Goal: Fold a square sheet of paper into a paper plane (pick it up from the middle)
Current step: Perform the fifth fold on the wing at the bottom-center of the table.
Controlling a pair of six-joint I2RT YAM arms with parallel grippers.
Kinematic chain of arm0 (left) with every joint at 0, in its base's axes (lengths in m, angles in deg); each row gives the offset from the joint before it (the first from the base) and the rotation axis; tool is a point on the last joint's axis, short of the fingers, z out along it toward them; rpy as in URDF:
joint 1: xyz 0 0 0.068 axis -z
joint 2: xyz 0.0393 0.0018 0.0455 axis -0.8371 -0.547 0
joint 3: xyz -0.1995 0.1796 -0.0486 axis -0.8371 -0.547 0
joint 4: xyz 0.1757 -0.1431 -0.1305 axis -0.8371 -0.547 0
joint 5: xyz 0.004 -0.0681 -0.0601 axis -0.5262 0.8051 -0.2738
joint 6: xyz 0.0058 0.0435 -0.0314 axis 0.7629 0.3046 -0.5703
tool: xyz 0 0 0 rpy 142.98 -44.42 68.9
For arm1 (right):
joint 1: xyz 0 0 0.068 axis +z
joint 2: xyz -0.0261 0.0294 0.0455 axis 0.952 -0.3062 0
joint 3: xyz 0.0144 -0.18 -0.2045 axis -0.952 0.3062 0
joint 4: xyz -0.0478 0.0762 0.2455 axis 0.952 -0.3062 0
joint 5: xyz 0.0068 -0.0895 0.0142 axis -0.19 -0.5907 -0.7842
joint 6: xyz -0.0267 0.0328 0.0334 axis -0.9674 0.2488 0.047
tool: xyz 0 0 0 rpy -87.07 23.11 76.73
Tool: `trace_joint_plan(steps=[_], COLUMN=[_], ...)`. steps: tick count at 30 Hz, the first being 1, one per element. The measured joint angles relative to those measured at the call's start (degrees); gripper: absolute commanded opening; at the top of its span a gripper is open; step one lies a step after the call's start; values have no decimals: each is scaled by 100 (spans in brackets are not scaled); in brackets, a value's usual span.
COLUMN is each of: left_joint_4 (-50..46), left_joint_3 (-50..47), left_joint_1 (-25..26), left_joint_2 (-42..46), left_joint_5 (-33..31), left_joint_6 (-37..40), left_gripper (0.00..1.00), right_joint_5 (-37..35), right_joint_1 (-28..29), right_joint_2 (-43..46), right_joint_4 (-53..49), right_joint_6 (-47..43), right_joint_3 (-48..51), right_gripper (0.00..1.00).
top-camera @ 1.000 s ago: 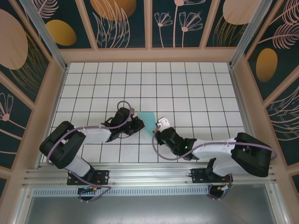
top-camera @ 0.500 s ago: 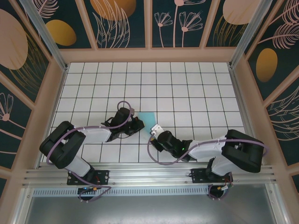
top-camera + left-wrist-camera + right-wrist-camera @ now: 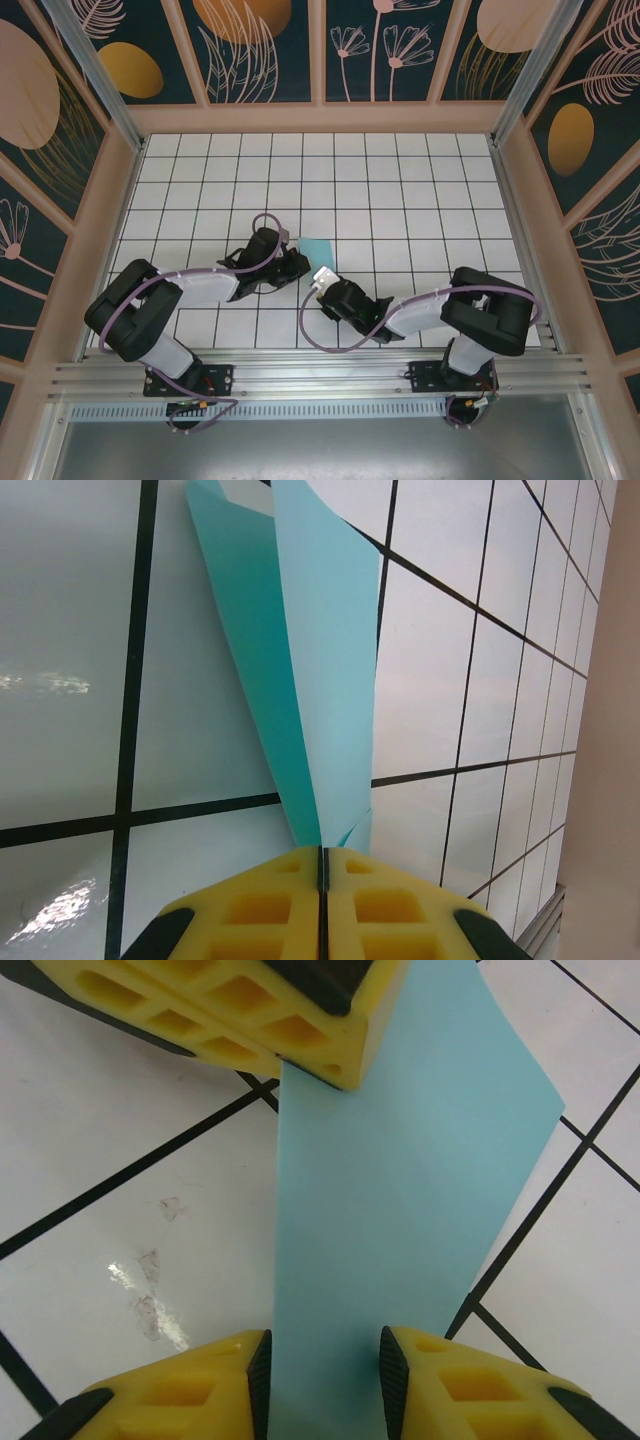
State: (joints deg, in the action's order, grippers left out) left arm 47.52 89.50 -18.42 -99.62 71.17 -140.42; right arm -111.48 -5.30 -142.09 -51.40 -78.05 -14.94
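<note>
Paper [image 3: 316, 248] — a light turquoise sheet folded into a long, narrow shape — is lying on the white tiled table [image 3: 420, 190] near its middle, just in front of the two arms, with both grippers closing in on its near end. The left gripper [image 3: 322, 852] is pinching it. Its yellow fingers [image 3: 260, 910] are pressing flat together with no gap showing, and the narrow end of the paper is caught in the seam between them, the rest fanning away across the tiles in two creased layers. The right gripper [image 3: 323, 1365] is standing partly open, one finger on either side of the paper's flat strip, which is filling the gap from pad to pad — whether those pads are pressing on its edges I cannot tell. Seen from the right wrist, the left gripper's fingers are clamping the strip's far corner.
</note>
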Motion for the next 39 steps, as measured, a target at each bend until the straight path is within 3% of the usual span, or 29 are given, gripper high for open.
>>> trace_joint_plan(steps=[25, 28, 33, 39], left_joint_4=[-59, -61, -125, -566], left_joint_3=[0, 0, 2, 4], left_joint_1=[0, 0, 0, 0], left_joint_2=[0, 0, 9, 516], left_joint_5=[-2, -2, -92, -566], left_joint_6=[35, 35, 39, 85], left_gripper=[14, 20, 41, 59], right_joint_5=[-175, -177, -177, -68], right_joint_1=[37, 37, 37, 35], right_joint_2=[-361, -391, -442, -442], right_joint_4=[345, 382, 385, 439], right_joint_6=[-79, -52, 70, 341], right_joint_3=[-90, -92, -114, -111], right_gripper=[18, 14, 7, 3])
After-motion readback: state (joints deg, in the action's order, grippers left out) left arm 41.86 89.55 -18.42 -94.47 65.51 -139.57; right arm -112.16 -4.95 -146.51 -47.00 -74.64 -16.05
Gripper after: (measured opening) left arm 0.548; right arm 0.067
